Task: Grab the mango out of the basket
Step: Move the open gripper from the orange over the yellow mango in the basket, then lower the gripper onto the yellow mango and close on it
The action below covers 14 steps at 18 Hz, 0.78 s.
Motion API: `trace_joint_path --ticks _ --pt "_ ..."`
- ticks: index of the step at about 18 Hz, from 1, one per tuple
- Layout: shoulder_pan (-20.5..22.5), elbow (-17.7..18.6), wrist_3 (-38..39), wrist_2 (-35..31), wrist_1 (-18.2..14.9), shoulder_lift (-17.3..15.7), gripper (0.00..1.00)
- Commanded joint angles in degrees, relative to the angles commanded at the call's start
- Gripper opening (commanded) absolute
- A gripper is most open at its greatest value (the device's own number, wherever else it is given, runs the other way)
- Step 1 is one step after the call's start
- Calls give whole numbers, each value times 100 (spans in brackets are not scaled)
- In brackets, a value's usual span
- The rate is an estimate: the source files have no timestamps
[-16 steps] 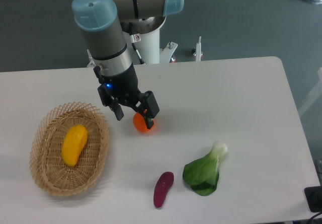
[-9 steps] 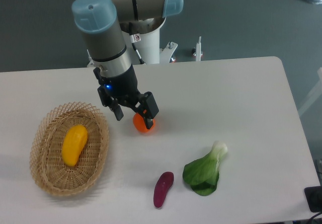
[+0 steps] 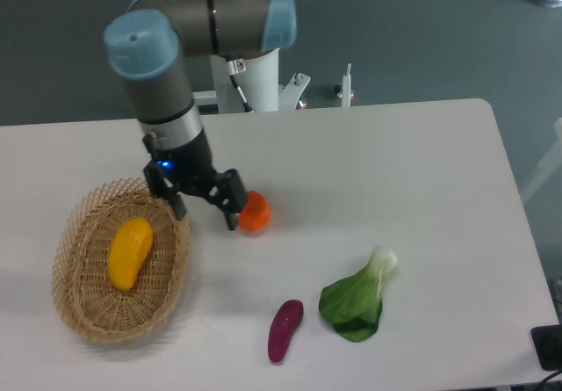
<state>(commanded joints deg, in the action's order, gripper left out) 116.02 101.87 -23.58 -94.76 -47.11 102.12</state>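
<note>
My pincer (image 3: 205,208) hangs spread wide and holds nothing, poised above the right rim of the basket (image 3: 75,316), with one finger over the woven edge and the other just left of the orange (image 3: 255,212). The mango (image 3: 129,251) lies inside the basket, lengthwise along its middle, left of and nearer than my pincer, untouched.

As I judge it, the task is barely begun. I am close to the basket but not yet over the fruit, nothing has been gripped, and nothing lifted. What is left is nearly everything: carry my pincer left until it stands over the mango, turn it so the fingers straddle the narrow width of the fruit, go down inside the rim, close, and raise the mango clear of the basket.

On the tabletop to the right, the purple vegetable (image 3: 284,329) and the leafy green (image 3: 357,297) lie well apart from my path.
</note>
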Motion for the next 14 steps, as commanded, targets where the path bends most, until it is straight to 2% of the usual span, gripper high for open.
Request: trace_joint_path --ticks 3,5,9,14 --pt "-184 -9 563 492 0 299 100" --pt "-211 0 591 633 0 404 100" --pt "-343 61 582 906 17 826 100" --pt "-484 114 573 915 26 941 100"
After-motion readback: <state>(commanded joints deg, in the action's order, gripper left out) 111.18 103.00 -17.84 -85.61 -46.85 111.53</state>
